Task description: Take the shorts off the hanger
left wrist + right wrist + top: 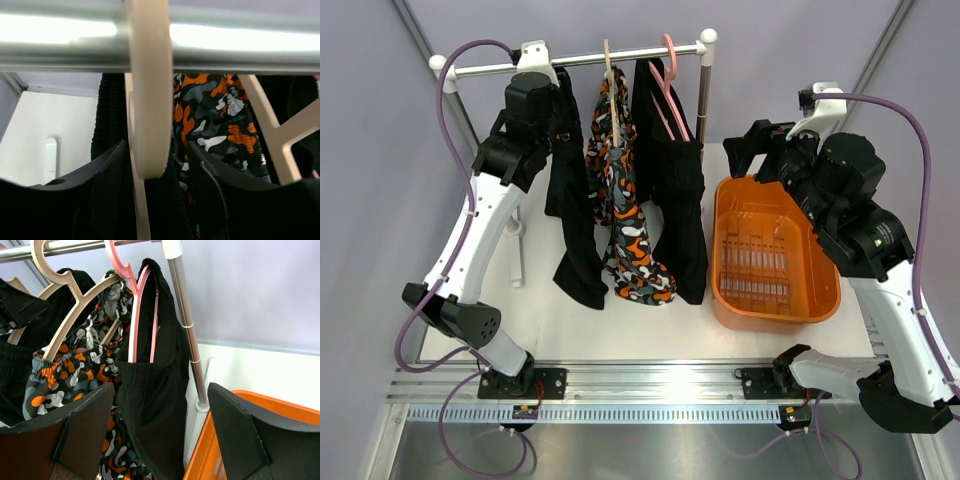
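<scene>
Three shorts hang from the rail point(600, 58): black shorts point(575, 210) on the left, patterned orange, white, grey and black shorts point(625, 225) in the middle, black shorts point(678, 200) on a pink hanger point(670, 95) on the right. My left gripper point(555, 100) is up at the rail. In its wrist view the cream hanger hook point(150, 100) sits between the fingers of my left gripper point(156, 150), a narrow gap showing on the right side. My right gripper point(160, 390) stands wide open, short of the right black shorts point(155, 390).
An orange basket point(775, 255) sits on the white table right of the rack, its rim point(260, 410) under my right finger. The rack's upright post point(185, 330) stands just behind the right shorts. A second cream hanger point(65, 325) carries the patterned shorts.
</scene>
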`<state>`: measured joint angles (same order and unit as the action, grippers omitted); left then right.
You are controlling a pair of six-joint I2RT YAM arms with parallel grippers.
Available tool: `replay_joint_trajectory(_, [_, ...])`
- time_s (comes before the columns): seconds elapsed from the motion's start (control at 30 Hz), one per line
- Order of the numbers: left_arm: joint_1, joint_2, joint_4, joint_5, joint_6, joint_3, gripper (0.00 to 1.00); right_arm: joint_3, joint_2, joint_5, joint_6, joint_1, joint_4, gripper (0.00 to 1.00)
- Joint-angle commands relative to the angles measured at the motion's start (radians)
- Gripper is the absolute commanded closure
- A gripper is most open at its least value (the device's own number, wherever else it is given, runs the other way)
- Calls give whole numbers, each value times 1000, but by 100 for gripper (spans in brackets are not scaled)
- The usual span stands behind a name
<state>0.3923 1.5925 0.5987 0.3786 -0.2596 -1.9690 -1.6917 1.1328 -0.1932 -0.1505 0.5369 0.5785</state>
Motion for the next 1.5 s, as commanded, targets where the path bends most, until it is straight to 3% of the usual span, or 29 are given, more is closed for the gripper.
replay_joint_trajectory(0.0, [3,14,-17,57,23,-24,55,6,-19,-22,11,9,7,15])
replay_joint_trajectory(0.1, [3,29,-2,72,40,-37,64,10,-27,-22,11,9,11,15])
replay_joint_trajectory(0.2, [5,30,0,106,63,-42,81,10,-27,-18,12,9,14,15])
replay_joint_trajectory(0.23, [3,29,3,111,65,-45,95,10,-27,-18,11,11,14,15])
replay_joint_trajectory(0.27, [5,20,3,117,68,-48,100,12,-25,-18,11,9,14,15])
replay_joint_trajectory(0.6, [3,-100,-48,82,114,-113,100,32,-28,-18,12,11,6,15])
replay_joint_trajectory(0.83, [5,-201,-33,48,102,-50,100,44,-36,-12,12,9,6,15])
replay_joint_trajectory(1.27, [43,-534,64,-110,60,356,100,76,-99,98,-40,9,84,10])
replay_joint_trajectory(1.47, [100,-695,176,-234,33,622,100,151,-106,253,-70,28,144,17])
